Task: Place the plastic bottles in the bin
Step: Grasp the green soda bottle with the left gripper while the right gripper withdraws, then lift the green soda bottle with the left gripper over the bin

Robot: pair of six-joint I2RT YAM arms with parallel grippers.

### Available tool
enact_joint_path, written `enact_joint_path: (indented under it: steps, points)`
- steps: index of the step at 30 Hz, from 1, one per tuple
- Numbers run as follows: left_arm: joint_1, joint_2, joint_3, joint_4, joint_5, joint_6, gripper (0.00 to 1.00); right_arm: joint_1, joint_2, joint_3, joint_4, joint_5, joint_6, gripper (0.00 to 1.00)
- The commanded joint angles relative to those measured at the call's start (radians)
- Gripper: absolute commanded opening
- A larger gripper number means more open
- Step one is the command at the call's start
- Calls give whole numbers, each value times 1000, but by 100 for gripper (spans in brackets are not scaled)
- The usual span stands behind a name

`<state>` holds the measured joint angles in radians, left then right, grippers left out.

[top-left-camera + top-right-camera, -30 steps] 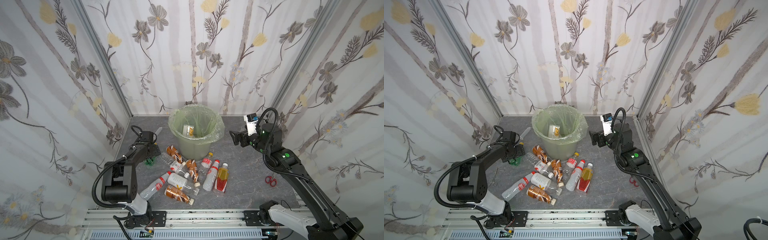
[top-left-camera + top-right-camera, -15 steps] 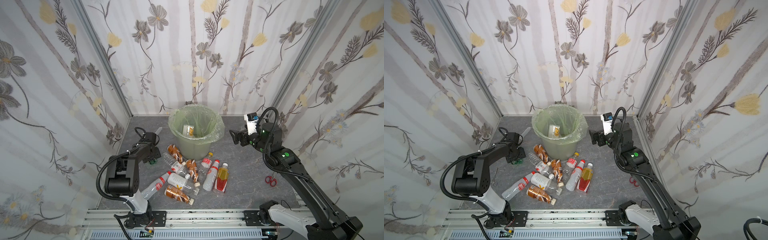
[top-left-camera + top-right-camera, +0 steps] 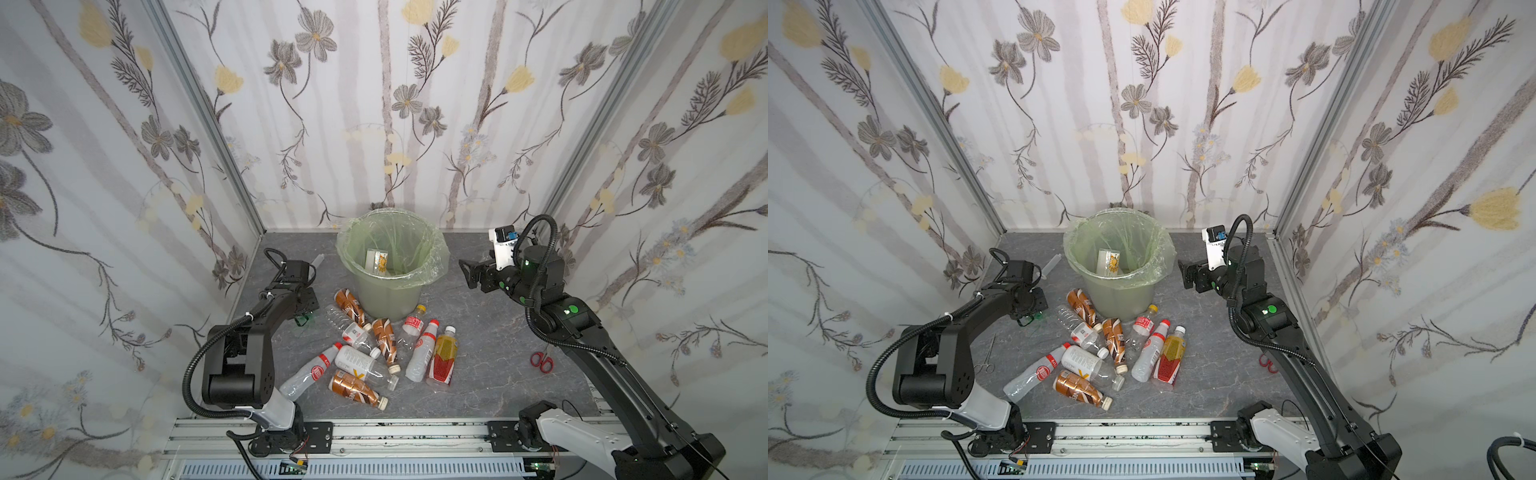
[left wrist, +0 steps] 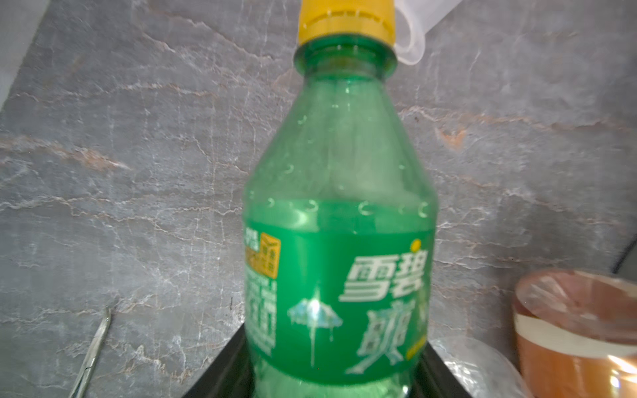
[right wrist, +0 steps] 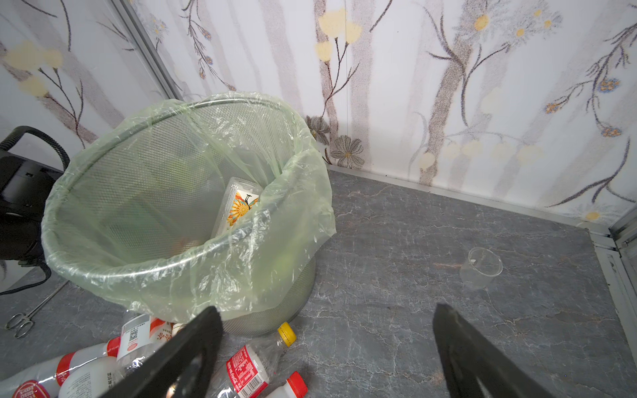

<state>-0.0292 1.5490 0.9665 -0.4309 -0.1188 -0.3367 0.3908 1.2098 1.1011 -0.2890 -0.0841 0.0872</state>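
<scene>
The green bottle (image 4: 339, 241) with a yellow cap lies on the grey floor left of the bin (image 3: 390, 299); only a sliver of this bottle (image 3: 302, 320) shows in both top views. My left gripper (image 4: 336, 361) is shut on its labelled body, a jaw against each side. Several more plastic bottles (image 3: 384, 336) lie in a heap in front of the bin: copper-brown, white with red caps, clear. A flat rectangular bottle (image 5: 239, 203) leans inside the bin (image 5: 138, 272). My right gripper (image 3: 467, 272) hangs open and empty, right of the bin.
Red-handled scissors (image 3: 541, 360) lie at the right, under my right arm. A clear syringe (image 3: 318, 261) rests behind my left gripper (image 3: 306, 303). Steel forceps (image 3: 988, 353) lie left of the heap. A clear cup (image 5: 481, 267) stands right of the bin, near the back wall.
My left gripper's jaws have come together on the green bottle, and that arm has shifted a little away from the heap. The right arm has stayed where it was.
</scene>
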Motion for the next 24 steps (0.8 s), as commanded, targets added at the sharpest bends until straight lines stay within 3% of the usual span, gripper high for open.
enact_joint_path:
  steps: [1,10,16,24]
  points:
    - [0,-57,19,1,22,-4,49,-1,4,3,46,-19,16,96]
    - [1,-226,106,-9,73,10,49,0,-13,-4,42,-13,13,96]
    - [-6,-287,245,-9,230,31,49,-1,-28,-32,34,-9,12,96]
    - [-106,-309,465,-9,361,49,50,1,-41,-64,47,-15,44,96]
